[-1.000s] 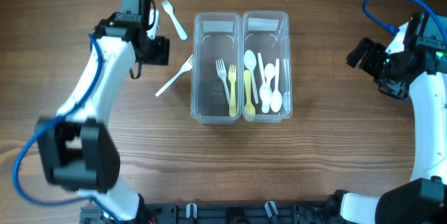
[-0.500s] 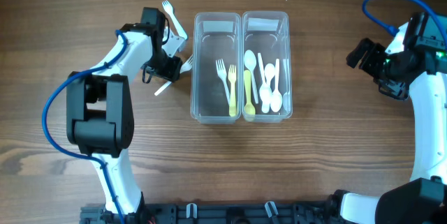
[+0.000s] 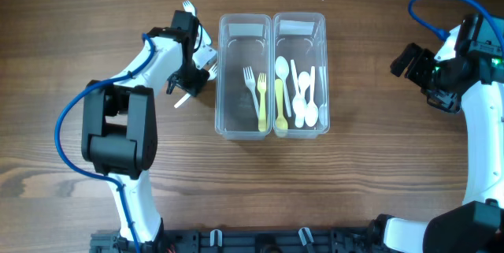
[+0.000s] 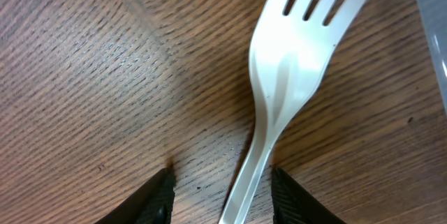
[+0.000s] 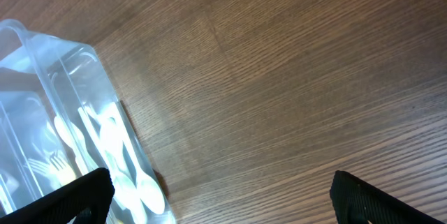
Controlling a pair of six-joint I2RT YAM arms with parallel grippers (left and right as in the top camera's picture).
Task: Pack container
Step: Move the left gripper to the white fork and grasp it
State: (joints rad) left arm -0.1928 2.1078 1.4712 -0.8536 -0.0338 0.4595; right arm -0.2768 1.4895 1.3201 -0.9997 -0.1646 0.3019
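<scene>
A white plastic fork (image 4: 286, 77) lies on the wooden table just left of the two clear containers; its handle end shows in the overhead view (image 3: 181, 101). My left gripper (image 3: 194, 76) is low over it, open, with one finger on each side of the handle (image 4: 223, 199). The left container (image 3: 224, 79) holds a white fork and a yellow fork. The right container (image 3: 322, 48) holds several white spoons and a yellow one. My right gripper (image 3: 405, 60) is open and empty (image 5: 223, 203), off to the right of the containers.
A second white fork (image 3: 188, 6) lies at the back, partly under my left arm. The right container's wall shows at the left of the right wrist view (image 5: 42, 98). Bare wood lies between the containers and the right arm.
My left arm has swung right from the back left and come down over the loose fork beside the left container. The right arm has not moved.
</scene>
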